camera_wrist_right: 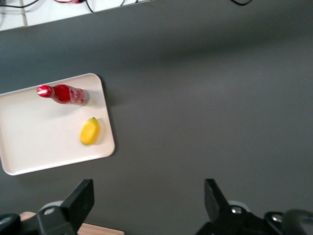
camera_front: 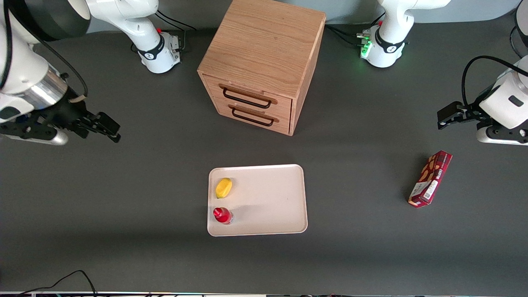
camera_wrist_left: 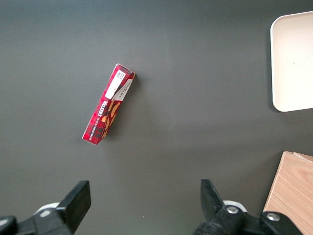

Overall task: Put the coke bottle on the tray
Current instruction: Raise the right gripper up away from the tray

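Front view: the bottle (camera_front: 222, 215) stands upright on the tray (camera_front: 272, 198), in the corner nearest the camera, its base hidden under the red cap and body. A lemon (camera_front: 223, 187) lies beside it, farther off. The gripper (camera_front: 108, 128) hangs well apart toward the working arm's end, arm cut off by the frame.

Left wrist view: only a tray (camera_wrist_left: 292, 63) corner shows, plus the box (camera_wrist_left: 107, 108) and a corner of the wooden cabinet.

Right wrist view: the bottle (camera_wrist_right: 62, 94) is red with white lettering and a silvery base. The gripper (camera_wrist_right: 149, 205) holds nothing, jaws spread wide.
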{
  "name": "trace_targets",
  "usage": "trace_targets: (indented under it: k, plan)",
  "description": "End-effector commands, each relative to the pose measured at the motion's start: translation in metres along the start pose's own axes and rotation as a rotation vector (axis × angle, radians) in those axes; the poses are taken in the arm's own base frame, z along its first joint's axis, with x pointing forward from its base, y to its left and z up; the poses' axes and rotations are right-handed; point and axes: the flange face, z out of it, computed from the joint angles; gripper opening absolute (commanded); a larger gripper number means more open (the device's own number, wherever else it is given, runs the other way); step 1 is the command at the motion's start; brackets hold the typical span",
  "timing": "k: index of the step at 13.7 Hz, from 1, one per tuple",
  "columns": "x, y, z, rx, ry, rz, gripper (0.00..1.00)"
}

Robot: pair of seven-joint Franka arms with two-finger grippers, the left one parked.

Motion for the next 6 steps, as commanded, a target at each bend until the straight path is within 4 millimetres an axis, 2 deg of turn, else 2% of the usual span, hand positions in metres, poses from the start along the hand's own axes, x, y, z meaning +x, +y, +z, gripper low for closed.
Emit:
trace_targets:
  k: [1, 2, 4, 6]
  plan:
    - [-0.01, 0.018, -0.011, 0.011, 0.032, -0.052, 1.0]
    - [-0.001, 0.018, -0.01, 0.01, 0.012, -0.05, 1.0]
    - [0.022, 0.014, -0.02, 0.012, -0.02, -0.048, 1.0]
    - [0.03, 0.011, -0.03, 0.01, -0.049, -0.054, 1.0]
